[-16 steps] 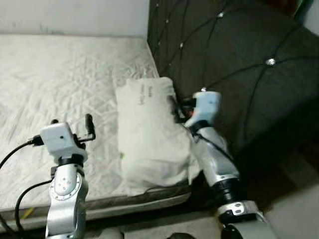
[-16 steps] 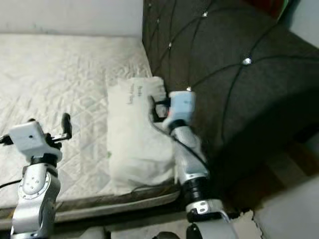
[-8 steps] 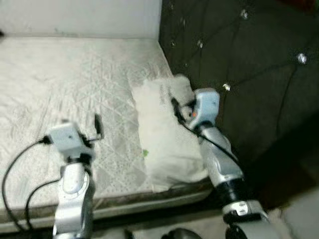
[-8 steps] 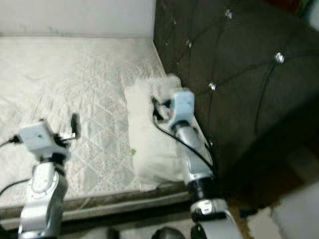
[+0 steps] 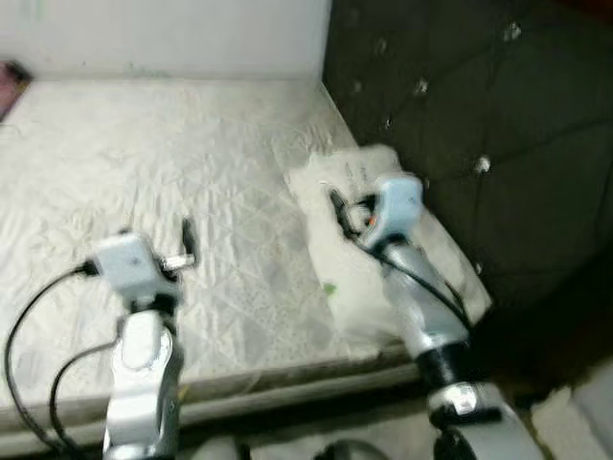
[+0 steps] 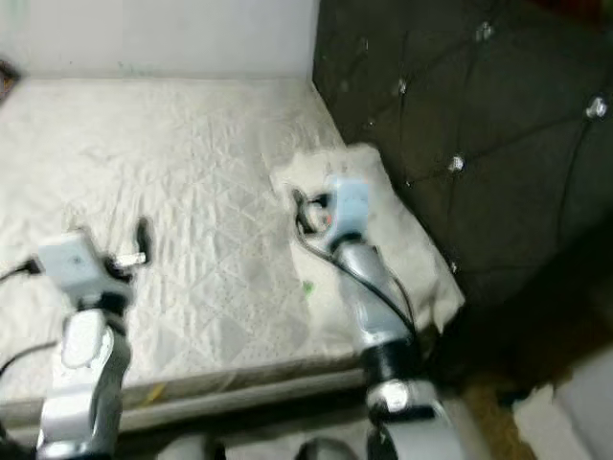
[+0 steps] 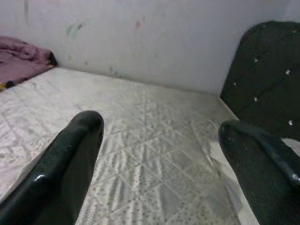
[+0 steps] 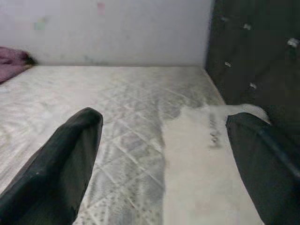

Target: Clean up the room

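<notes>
A white pillow (image 5: 335, 259) lies on the bare quilted mattress (image 5: 144, 163), up against the dark tufted headboard (image 5: 498, 96). My right gripper (image 5: 340, 213) hovers just over the pillow's near half, fingers wide apart and holding nothing; its wrist view looks along the pillow (image 8: 206, 159) toward the wall. My left gripper (image 5: 182, 244) is raised over the mattress's front part, well left of the pillow, and also open and empty, as the spread fingers (image 7: 70, 164) show. A crumpled purple cloth (image 7: 21, 61) sits at the mattress's far left corner.
A pale wall (image 5: 163, 34) runs behind the bed. The mattress's front edge (image 5: 287, 374) is right below my arms. Something white (image 5: 575, 422) lies on the dark floor at the lower right, beside the headboard.
The whole picture has slid right, so the camera has turned left and more mattress shows. Both grippers stay open and have shifted left relative to the pillow.
</notes>
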Robot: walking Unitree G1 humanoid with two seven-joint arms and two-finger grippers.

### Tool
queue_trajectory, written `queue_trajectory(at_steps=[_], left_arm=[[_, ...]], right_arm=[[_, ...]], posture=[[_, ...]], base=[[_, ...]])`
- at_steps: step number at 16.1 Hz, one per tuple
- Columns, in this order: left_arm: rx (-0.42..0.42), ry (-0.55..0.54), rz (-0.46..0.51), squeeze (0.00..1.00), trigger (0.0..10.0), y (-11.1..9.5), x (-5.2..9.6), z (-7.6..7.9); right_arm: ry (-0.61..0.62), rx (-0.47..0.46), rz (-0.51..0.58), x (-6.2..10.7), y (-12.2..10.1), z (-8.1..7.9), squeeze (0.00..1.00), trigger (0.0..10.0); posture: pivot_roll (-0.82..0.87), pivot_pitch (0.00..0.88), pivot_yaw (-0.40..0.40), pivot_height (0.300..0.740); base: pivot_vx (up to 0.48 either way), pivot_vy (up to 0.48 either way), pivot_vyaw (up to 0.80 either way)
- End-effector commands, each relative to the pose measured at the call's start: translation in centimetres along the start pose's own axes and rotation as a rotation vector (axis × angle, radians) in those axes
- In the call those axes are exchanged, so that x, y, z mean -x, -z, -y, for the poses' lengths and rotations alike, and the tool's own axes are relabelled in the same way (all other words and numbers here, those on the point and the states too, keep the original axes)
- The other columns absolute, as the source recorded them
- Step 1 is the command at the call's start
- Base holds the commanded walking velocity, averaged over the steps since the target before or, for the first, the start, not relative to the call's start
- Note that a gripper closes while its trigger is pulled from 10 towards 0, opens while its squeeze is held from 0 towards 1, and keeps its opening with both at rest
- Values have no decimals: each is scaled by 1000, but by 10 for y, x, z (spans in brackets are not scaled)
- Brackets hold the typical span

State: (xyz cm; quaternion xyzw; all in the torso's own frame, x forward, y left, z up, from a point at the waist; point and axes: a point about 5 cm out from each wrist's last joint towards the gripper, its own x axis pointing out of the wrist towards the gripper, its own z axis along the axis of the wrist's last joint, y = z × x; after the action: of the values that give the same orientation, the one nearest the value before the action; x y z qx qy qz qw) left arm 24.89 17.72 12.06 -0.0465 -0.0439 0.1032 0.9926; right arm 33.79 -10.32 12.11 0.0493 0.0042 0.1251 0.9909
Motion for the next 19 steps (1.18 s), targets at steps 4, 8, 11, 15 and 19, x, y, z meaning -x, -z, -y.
queue_trajectory(at_steps=[4, 8, 11, 15, 19], left_arm=[[-5, -11, 12, 0, 10000, -3, -1, -3], [-1, -10, 13, 0, 10000, -3, -2, -2], [-3, -12, 13, 0, 10000, -4, -2, -3], [-5, -10, 14, 0, 10000, -4, -2, -3], [-5, -9, 13, 0, 10000, -4, -1, -3]], right_arm=[[-31, -4, 23, -4, -7, -8, 0, 10000], [-36, 3, 22, -5, -7, -8, 0, 10000], [-46, 15, 21, -5, -6, -9, 0, 10000], [-66, 19, 24, -5, -6, -11, 0, 10000], [-65, 20, 17, -5, -4, -11, 0, 10000]], posture=[[-16, 0, -67, 740], [-14, 0, -71, 740], [-13, 0, -71, 740], [-12, 0, -71, 740], [-11, 0, -72, 740]], base=[[0, 480, 0], [0, 480, 0], [0, 480, 0], [0, 480, 200], [0, 480, 522]])
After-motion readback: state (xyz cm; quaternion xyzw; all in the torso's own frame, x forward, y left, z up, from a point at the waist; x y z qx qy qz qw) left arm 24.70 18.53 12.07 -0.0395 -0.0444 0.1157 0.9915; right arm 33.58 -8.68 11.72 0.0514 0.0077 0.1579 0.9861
